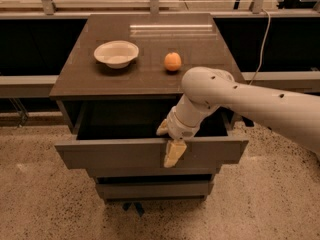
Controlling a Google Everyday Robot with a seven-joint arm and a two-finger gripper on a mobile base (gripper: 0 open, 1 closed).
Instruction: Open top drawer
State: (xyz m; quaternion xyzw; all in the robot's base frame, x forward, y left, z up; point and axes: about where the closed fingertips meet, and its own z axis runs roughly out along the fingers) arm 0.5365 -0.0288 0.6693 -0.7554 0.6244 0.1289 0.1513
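Observation:
The top drawer (115,156) of the dark grey-brown cabinet is pulled out, and its dark interior shows behind the flat front panel. My gripper (169,143) sits at the top edge of that front panel, a little right of its middle, with a tan part hanging down over the panel's outer face. The white arm (250,101) reaches in from the right, over the drawer's right half.
A white bowl (116,53) and an orange (172,61) sit on the cabinet top (150,79). Two narrower drawers (150,189) stand shut below the open one. A low ledge (25,84) runs behind on both sides. The floor is speckled.

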